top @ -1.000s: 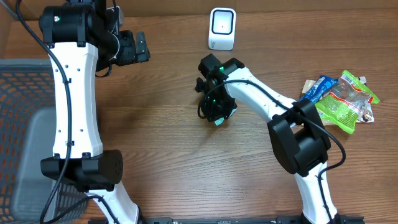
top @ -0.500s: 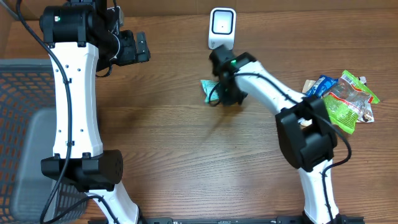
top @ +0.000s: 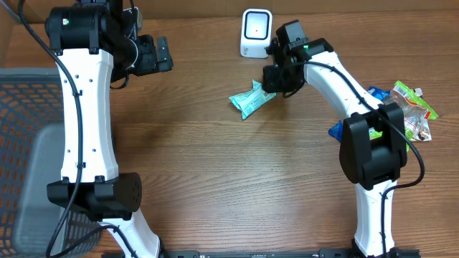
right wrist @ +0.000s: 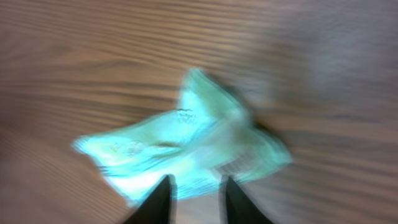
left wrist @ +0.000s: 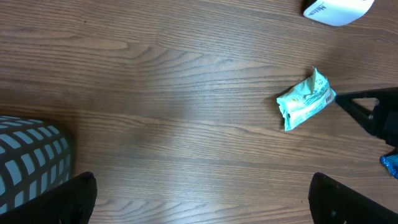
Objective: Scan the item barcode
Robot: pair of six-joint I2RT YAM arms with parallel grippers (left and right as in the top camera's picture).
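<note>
A teal snack packet (top: 251, 99) lies on the table just below and left of the white barcode scanner (top: 256, 32). My right gripper (top: 272, 87) is just above the packet's right end. In the right wrist view the blurred packet (right wrist: 186, 149) fills the middle and the narrow-set right gripper (right wrist: 196, 193) is at its near edge. The left wrist view shows the packet (left wrist: 305, 99) at the right, with a corner of the scanner (left wrist: 339, 7) at the top. My left gripper (top: 154, 56) is raised at the back left, wide open and empty (left wrist: 202, 205).
A grey mesh basket (top: 29, 143) stands at the left edge, its corner showing in the left wrist view (left wrist: 31, 155). Several snack packs (top: 401, 115) lie piled at the right, behind the right arm's base.
The right gripper has moved the teal packet from the middle of the table up, to just below the scanner. The left arm has not moved.
</note>
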